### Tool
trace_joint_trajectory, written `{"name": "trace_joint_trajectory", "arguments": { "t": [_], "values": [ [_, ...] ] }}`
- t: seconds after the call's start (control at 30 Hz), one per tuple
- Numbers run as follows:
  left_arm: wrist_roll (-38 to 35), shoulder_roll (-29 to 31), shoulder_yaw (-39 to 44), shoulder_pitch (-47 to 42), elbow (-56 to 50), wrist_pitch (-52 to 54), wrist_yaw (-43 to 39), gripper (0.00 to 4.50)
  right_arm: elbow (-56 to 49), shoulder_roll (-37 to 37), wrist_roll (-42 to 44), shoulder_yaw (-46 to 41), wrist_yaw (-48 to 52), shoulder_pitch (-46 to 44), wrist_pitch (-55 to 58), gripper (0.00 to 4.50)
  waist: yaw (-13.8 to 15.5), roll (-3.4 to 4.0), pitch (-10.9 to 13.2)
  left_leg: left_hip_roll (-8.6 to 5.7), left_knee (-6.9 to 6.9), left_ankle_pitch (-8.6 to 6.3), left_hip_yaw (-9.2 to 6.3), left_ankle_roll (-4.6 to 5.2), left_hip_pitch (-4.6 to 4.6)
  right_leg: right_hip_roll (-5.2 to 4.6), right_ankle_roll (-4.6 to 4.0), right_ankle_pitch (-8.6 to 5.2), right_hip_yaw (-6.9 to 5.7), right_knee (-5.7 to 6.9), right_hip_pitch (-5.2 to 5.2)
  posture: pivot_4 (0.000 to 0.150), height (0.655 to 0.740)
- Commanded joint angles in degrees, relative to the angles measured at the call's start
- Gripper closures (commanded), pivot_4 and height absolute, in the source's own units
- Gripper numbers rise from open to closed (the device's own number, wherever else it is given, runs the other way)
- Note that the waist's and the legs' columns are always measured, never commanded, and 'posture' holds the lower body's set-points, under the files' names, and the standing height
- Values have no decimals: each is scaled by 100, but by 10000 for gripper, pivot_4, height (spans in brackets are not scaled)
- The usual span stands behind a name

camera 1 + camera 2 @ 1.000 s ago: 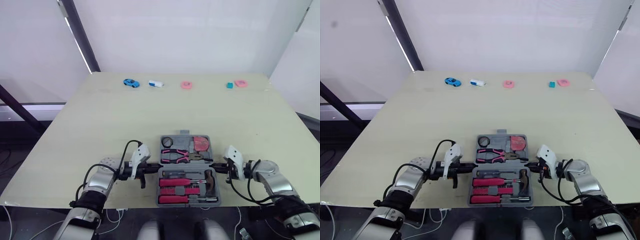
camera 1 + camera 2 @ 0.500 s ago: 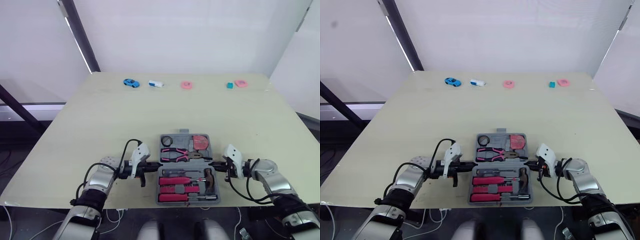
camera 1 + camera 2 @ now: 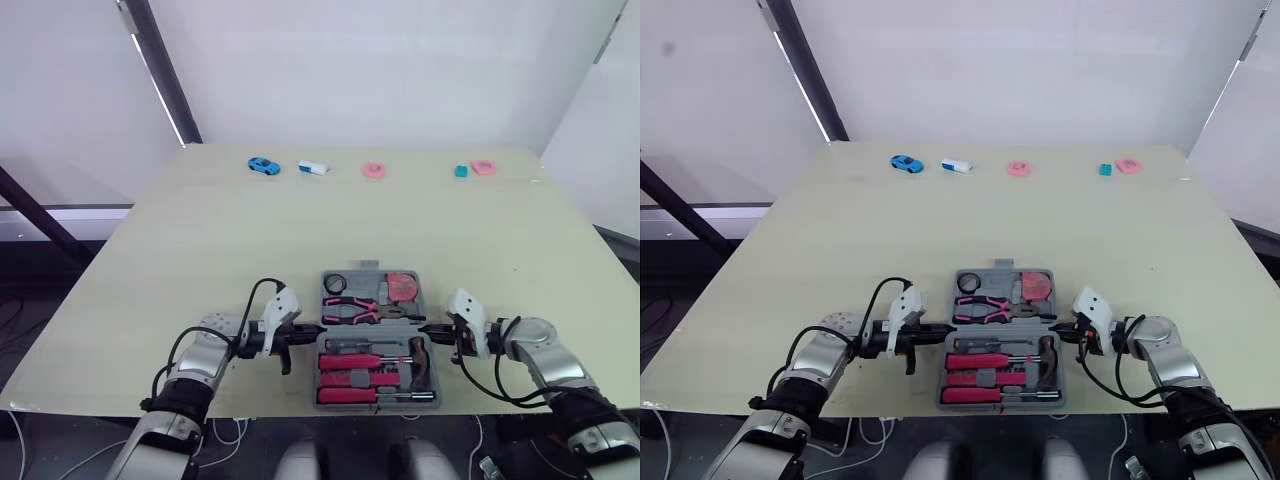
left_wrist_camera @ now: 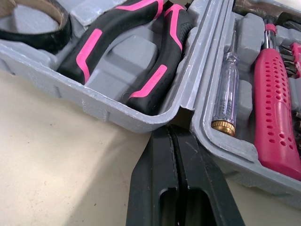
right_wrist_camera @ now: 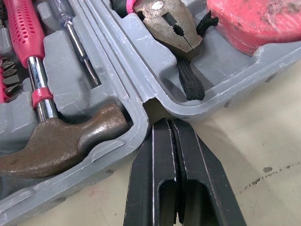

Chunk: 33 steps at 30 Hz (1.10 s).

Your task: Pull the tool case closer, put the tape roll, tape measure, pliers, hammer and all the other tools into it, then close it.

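Tool case lay open, long axis running front to back, between left tool and right tool, both closed empty, tips at its mid-seam.

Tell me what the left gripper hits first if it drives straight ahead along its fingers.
The tool case: the left gripper, shut, points into the hinge notch between its two halves, apparently touching it.

Bright, even, diffuse light fills the scene. The white walls are nearly washed out, and a lit strip glares beside the dark post. Shadows on the table are faint. Close up, the tool case casts a soft-edged shadow; the hammer head shows dull highlights.
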Motion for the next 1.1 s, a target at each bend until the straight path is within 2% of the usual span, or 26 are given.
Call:
{"name": "trace_joint_trajectory", "arguments": {
  "t": [0.03, 0.37, 0.53, 0.7, 0.77, 0.9, 0.93, 1.03, 1.07, 1.1],
  "values": [
    [109, 142, 37, -11, 136, -30, 168, 45000, -199, -126, 112, -45, 106, 62, 97, 44740, 0, 0, 0, 0, 0, 0, 0, 0, 0, 0, 0, 0, 0, 0, 0, 1500, 7400],
    [-42, 401, 180, 209, -119, -13, 142, 45000, -216, -416, 268, -216, 146, 126, 135, 44740, -23, 0, 0, 2, -2, 0, 0, 0, 1, 2, -2, -2, 0, 0, -1, 1500, 7400],
    [-798, 321, 739, 359, -749, -30, 128, 45000, -283, -428, 724, -527, 434, 101, -97, 44740, -6, -3, 7, 4, -6, 0, 0, 0, -5, 1, -1, -1, -1, -3, -5, 1500, 7400],
    [-1310, 293, 780, 782, -1889, 246, -82, 45000, 9, -348, 889, -767, 269, -141, 5, 44740, 10, -7, 10, 1, -6, 0, 6, 0, -12, -9, 0, 0, -2, -12, -4, 1500, 7400],
    [-1445, 330, 641, 1015, -2389, 442, -193, 45000, 63, -232, 1146, -907, 249, -360, 307, 39603, -13, -8, 12, -2, -6, -1, 10, 0, -12, -14, 0, 0, 2, -13, -5, 1500, 7400],
    [-1326, 442, 256, 1292, -2944, 623, -298, 45000, 325, -83, 1159, -887, 95, -792, 711, 23543, -21, -7, 13, 1, -10, -1, 7, 0, -7, -7, -2, -1, 2, -10, -5, 1500, 7400],
    [-1278, 466, 191, 1323, -3001, 604, -296, 45000, 364, -67, 1177, -890, 83, -848, 799, 16705, -17, -6, 14, 2, -10, -1, 3, 0, -6, -4, -3, -2, -1, -9, -5, 1500, 7400],
    [-948, 618, -231, 1412, -3165, 480, -373, 45000, 787, 95, 1336, -1038, -297, -1410, 1679, 2523, -11, -3, 16, 3, -12, -1, 4, 0, -7, -4, -4, -2, 0, -10, -5, 1500, 7400],
    [-773, 699, -385, 1444, -3147, 364, -415, 45000, 944, 137, 1372, -1040, -310, -1603, 1867, 515, -10, -3, 16, 2, -12, -1, 7, 0, -8, -5, -6, -3, 3, -11, -6, 1500, 7400],
    [-639, 756, -505, 1481, -3082, 261, -433, 45000, 1188, 152, 1285, -948, -276, -1808, 1933, 515, -10, -1, 17, 1, -12, -1, 9, 0, -8, -6, -9, -4, 5, -11, -6, 1500, 7400]
  ]
}}
